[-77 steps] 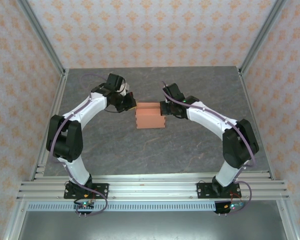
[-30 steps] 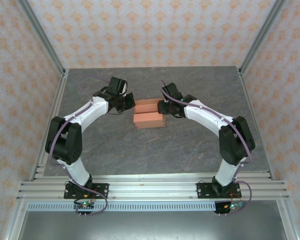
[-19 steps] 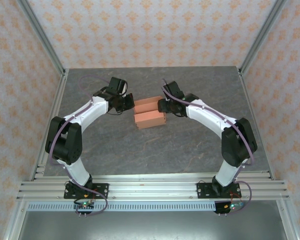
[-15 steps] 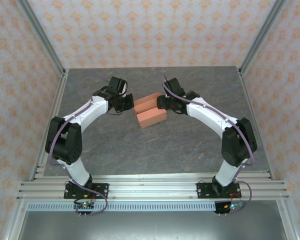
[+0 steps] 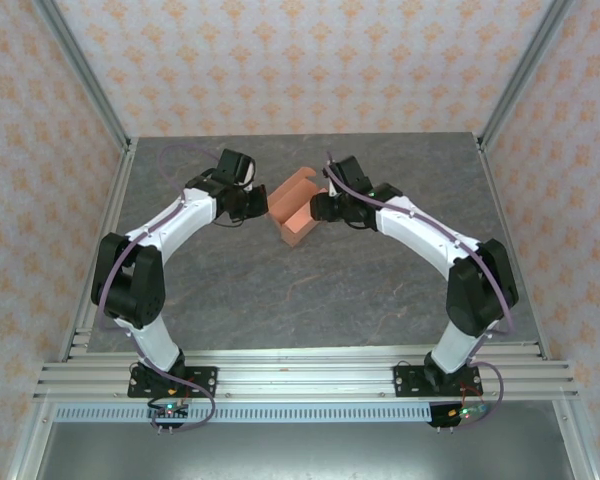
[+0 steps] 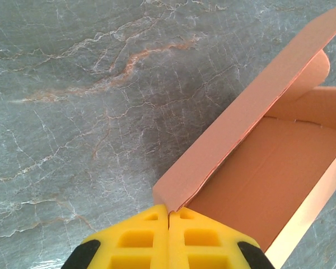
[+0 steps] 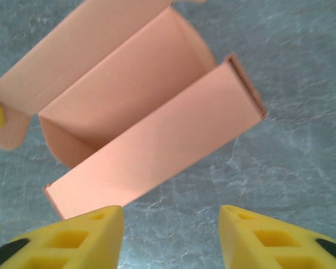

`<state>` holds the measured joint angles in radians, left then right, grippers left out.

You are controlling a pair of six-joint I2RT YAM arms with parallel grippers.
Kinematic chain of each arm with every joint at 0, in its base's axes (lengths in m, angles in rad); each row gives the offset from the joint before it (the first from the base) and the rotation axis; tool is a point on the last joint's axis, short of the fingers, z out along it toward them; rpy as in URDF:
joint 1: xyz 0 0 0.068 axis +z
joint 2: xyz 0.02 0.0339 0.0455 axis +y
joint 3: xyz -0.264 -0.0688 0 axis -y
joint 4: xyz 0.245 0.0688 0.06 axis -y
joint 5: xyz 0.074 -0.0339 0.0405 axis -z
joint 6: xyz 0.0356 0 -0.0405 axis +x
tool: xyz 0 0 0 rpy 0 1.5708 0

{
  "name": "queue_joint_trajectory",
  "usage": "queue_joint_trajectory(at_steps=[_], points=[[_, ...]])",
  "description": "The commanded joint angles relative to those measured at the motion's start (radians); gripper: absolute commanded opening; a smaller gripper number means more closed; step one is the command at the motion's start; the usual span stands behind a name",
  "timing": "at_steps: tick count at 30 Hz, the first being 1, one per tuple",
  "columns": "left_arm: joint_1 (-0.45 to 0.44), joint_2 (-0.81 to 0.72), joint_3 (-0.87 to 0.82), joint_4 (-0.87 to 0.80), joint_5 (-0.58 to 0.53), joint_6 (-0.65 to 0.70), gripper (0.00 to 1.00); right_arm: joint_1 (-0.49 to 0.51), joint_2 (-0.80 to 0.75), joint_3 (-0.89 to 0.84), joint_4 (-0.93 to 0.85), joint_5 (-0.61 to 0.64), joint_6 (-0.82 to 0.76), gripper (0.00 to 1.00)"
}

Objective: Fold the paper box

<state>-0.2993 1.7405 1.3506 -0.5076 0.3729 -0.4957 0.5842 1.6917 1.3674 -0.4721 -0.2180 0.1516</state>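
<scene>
Open paper box (image 5: pixel 293 212) above the grey table (image 5: pixel 380 290), set askew between two grippers.
The left wrist view shows the left gripper (image 6: pixel 168 238) clenched, its yellow pads (image 6: pixel 137 241) pressed together on the box's near corner, with the open inside stretching ahead and to its right. The right wrist view shows the right gripper (image 7: pixel 169 217) released, fingers (image 7: pixel 78 235) spread wide. The box lies just ahead of them, not touching, with its long wall facing them.

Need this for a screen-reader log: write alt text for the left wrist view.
The left gripper, yellow-fingered, is closed on the near corner of an open salmon paper box. The empty box is held above a grey marbled table, one flap raised at upper right.
</scene>
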Motion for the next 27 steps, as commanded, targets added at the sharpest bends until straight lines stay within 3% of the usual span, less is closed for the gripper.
queue_joint_trajectory(at_steps=[1, 16, 27], points=[[-0.001, 0.016, 0.031, -0.025, -0.022, 0.019, 0.00, 0.008, 0.010, 0.009, 0.001, -0.067, -0.030, 0.44], [-0.005, 0.031, 0.047, -0.031, -0.014, 0.027, 0.00, 0.011, 0.174, 0.181, -0.052, -0.101, -0.080, 0.34], [-0.009, 0.033, 0.053, 0.002, 0.018, -0.020, 0.00, 0.012, 0.231, 0.154, -0.021, -0.097, -0.051, 0.28]])
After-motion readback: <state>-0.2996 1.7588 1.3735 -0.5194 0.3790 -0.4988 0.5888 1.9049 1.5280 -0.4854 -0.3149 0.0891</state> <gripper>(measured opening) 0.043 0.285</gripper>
